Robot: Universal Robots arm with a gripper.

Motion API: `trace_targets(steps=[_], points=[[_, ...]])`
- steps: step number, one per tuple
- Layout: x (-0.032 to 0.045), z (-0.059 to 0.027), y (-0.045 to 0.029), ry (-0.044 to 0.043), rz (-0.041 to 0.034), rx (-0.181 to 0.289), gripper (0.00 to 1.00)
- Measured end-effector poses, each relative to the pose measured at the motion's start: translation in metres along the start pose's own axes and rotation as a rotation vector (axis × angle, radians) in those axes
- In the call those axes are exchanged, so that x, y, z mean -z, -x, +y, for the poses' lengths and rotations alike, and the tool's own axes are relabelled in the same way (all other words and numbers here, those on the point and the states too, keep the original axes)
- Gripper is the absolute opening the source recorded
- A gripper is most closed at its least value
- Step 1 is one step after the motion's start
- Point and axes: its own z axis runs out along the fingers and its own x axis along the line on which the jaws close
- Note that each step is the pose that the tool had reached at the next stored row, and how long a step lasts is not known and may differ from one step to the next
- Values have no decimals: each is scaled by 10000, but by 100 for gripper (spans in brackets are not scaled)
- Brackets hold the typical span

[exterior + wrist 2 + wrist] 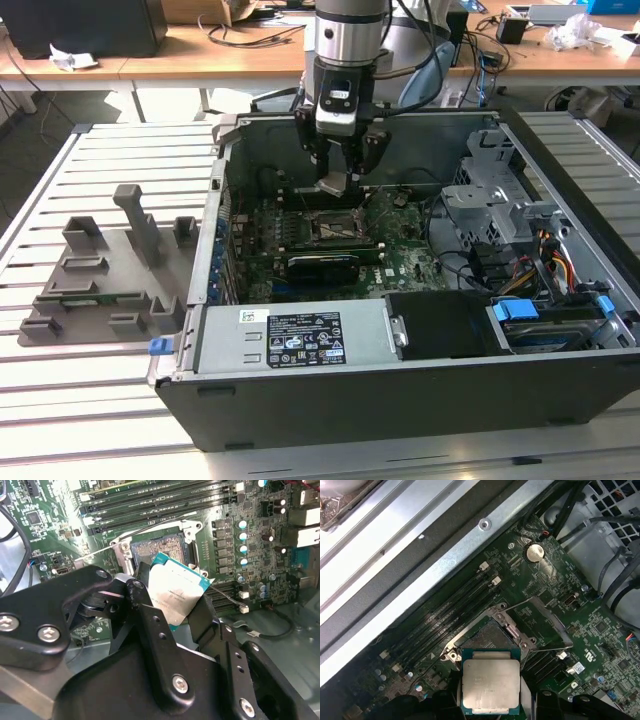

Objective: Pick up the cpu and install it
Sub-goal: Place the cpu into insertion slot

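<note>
One gripper (337, 170) is hanging over the open computer case (300, 400) in the exterior view, and you are holding the cpu (333, 186) above the board, toward the far wall. In the second wrist view, two fingers (150, 617) are squeezing the cpu (175, 592) by its edges, likely so nothing touches its underside. In the first wrist view, the cpu (491, 682) is floating flat, near the socket (485, 639). Its metal lid (540, 622) is lying open, probably to let the chip in.

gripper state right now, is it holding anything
Gripper: shut on the cpu, which is near the open socket and not seated in it.
</note>
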Motion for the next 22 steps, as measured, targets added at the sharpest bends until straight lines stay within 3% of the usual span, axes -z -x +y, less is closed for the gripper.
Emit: trace_targets(steps=[10, 20, 22], points=[[-1, 0, 0, -39, -5, -233, 55], [-3, 0, 0, -148, 26, -1194, 55], [-3, 1, 0, -183, 54, -1628, 55]])
